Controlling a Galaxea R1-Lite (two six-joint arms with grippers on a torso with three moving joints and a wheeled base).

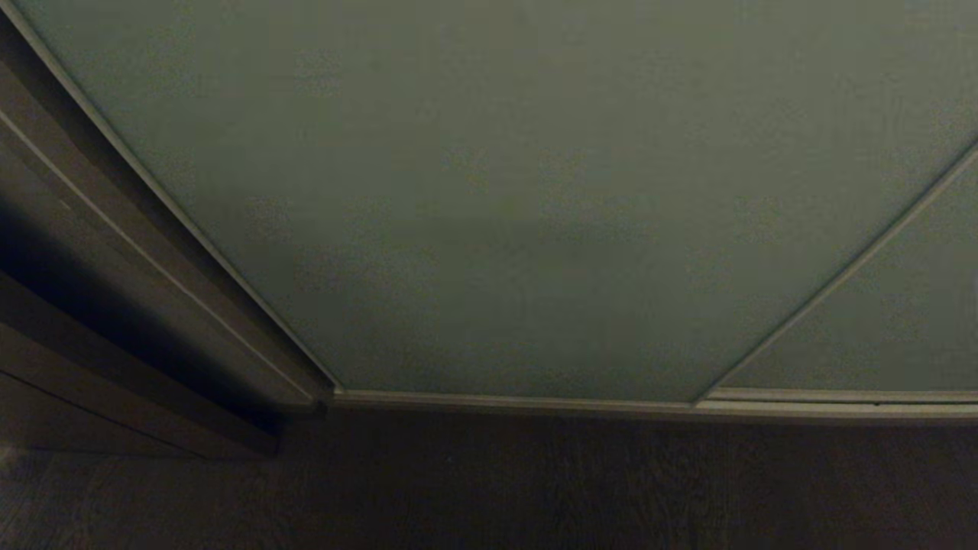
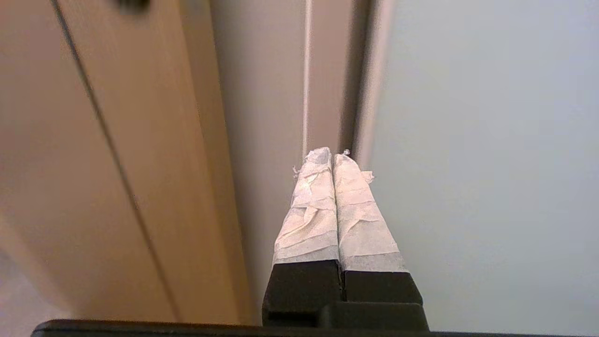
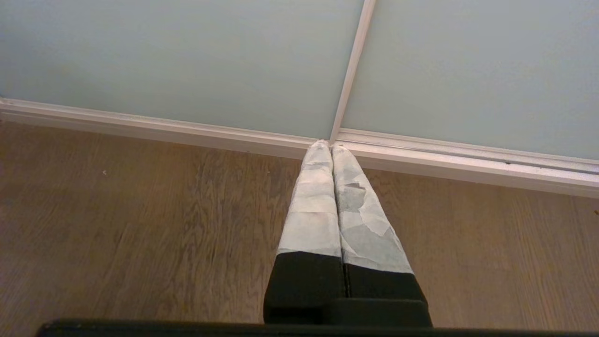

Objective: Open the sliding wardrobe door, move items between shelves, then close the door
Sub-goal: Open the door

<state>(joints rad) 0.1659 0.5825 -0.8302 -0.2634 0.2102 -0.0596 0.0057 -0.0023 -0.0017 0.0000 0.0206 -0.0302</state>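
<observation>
Sliding wardrobe door (image 1: 497, 191) apparently shut; shelves hidden; both hands outside head view.

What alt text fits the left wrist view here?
The left tool, its taped fingers pressed together, points at the metal edge of the closed pale grey-green sliding door. The brown wooden frame runs alongside.

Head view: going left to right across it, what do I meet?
Dark brown wooden frame → slim metal edge → sliding wardrobe door → thin metal strip where the panels meet → second grey-green panel. Neither gripper shows there.
</observation>
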